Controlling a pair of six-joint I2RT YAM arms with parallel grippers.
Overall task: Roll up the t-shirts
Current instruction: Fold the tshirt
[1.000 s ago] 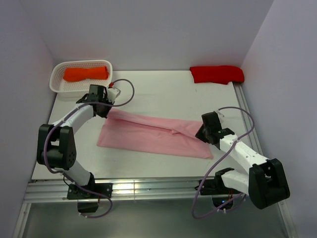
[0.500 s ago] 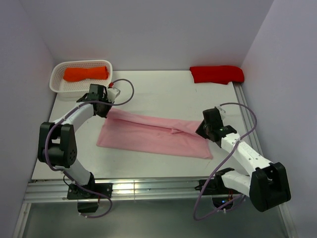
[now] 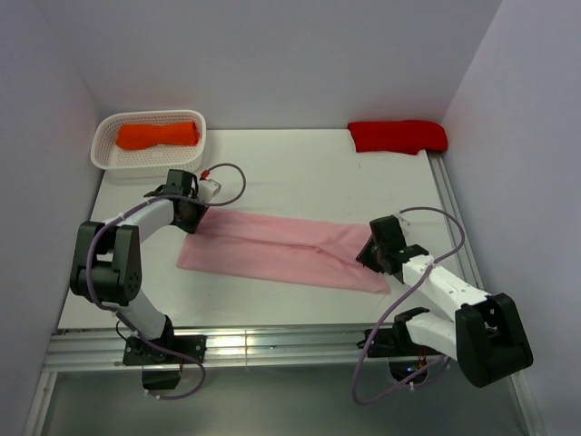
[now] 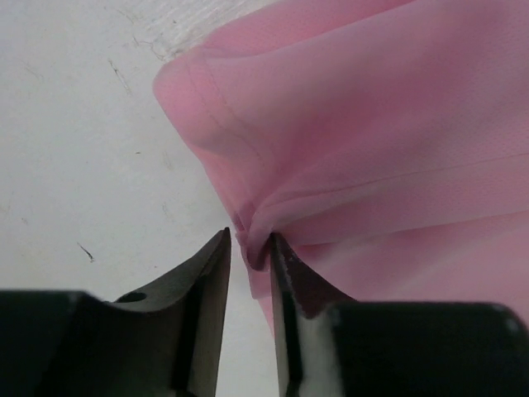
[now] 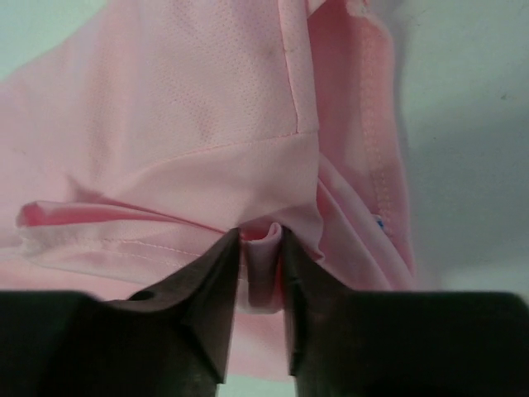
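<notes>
Jaws narrowly parted, pinching pink t-shirt point(image 3: 281, 250) folds

pink t-shirt point(image 3: 281, 250) folded lengthwise, flat mid-table.

A white table point(image 3: 300, 173) fills the middle of the overhead frame, its surface marked with small dark scuffs in the left wrist view. A white perforated basket point(image 3: 104, 153) sits at its upper left corner. Pale lavender walls point(image 3: 272, 54) close in the top, left and right of the frame. A metal rail point(image 3: 272, 343) runs across the lower part, along the table's near edge, and another rail point(image 3: 447, 204) borders the table's right side.
</notes>
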